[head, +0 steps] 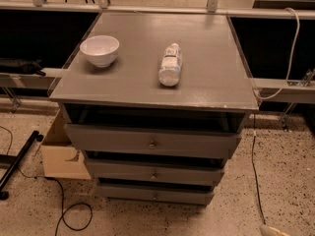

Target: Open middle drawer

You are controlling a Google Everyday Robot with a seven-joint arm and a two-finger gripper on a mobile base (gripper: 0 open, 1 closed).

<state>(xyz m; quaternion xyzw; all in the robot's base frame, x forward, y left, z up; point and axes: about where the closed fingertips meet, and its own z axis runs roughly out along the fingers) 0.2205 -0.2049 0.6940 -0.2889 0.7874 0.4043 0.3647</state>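
Observation:
A grey cabinet [211, 90] stands in the middle of the camera view with three stacked drawers. The middle drawer [123, 170] has a low grey front and a small round metal knob [154, 174]. It sits between the wider top drawer [108, 137] and the narrower bottom drawer [128, 192]. A dark gap shows above each front. Only a pale tip of my gripper [269, 230] shows at the bottom right edge, low over the floor and well to the right of the drawers.
A white bowl [100, 49] and a plastic bottle [170, 64] lying on its side rest on the cabinet top. A cardboard box [61, 157] sits on the floor left of the drawers. Cables [64, 215] trail on the speckled floor on both sides.

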